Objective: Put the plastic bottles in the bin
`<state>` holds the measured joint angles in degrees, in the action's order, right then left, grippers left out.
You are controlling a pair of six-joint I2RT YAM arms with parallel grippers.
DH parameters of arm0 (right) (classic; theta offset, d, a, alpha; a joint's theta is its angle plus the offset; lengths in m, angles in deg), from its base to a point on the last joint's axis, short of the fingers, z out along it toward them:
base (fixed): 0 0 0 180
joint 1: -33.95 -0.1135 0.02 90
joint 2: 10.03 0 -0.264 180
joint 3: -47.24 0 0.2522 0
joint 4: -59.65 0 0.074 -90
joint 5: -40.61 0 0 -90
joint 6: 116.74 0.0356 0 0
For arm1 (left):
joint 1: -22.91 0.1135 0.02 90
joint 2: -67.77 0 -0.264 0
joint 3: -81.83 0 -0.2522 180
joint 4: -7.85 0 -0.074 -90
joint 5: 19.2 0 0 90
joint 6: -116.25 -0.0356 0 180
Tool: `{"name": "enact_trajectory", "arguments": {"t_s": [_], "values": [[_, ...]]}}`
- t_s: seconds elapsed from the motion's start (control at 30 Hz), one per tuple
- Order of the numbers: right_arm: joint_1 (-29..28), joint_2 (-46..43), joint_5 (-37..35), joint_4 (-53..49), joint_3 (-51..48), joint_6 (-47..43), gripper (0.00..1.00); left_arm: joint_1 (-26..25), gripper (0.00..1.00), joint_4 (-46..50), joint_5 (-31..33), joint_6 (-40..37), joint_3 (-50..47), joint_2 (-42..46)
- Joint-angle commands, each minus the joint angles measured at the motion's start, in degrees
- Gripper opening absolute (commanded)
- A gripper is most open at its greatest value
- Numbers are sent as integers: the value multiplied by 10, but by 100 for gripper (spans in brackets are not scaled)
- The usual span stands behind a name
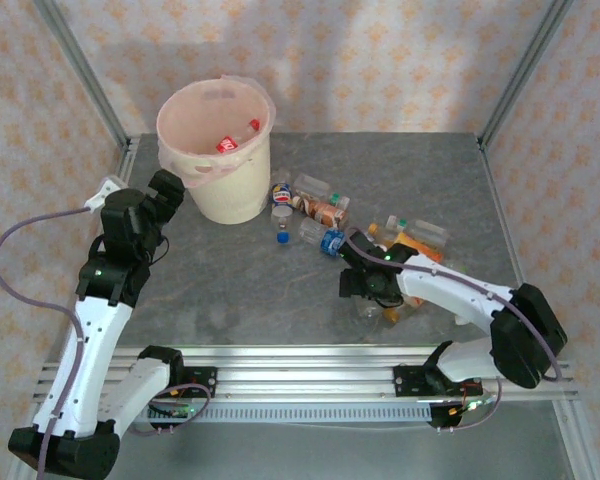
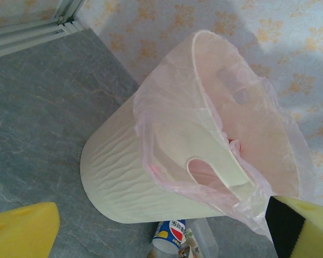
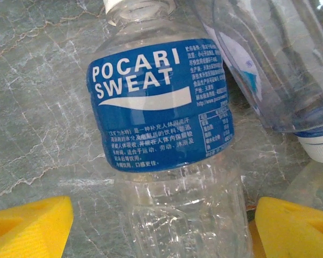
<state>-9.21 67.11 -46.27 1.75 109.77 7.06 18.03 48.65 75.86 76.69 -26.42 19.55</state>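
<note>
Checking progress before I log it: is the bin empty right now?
No, a bottle with a red label lies inside the bin, as the top view shows.

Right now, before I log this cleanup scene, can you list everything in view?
bin: one, cream with a pink bag liner, upright at the table's far left.
bottles in the bin: at least two, red showing, inside the liner.
bottles on the table: roughly ten, exact count unclear; clear or amber with blue, red and orange labels; clustered right of the bin.
Pocari Sweat bottle: one of that cluster, clear with a blue label, lying on the table.
table: one, grey marbled.
left gripper: one, yellow pads, open, beside the bin's near-left side.
right gripper: one, yellow pads, open, straddling the Pocari Sweat bottle.
</note>
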Motion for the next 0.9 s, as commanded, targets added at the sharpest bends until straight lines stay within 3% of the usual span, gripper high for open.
{"name": "enact_trajectory", "arguments": {"t_s": [0.0, 0.6, 0.77, 0.87], "values": [[-4, 13, -1, 15, -3, -6, 88, -6, 100, 12, 25, 17, 2, 7], [-11, 110, 4, 86, -7, -22, 81, -6, 100, 8, 9, 15, 3, -5], [-11, 112, 4, 107, -18, -24, 70, -7, 100, 3, -7, 5, 6, -5], [-12, 110, 1, 103, -20, -24, 59, -6, 100, 1, -14, 2, 6, -5]]}}
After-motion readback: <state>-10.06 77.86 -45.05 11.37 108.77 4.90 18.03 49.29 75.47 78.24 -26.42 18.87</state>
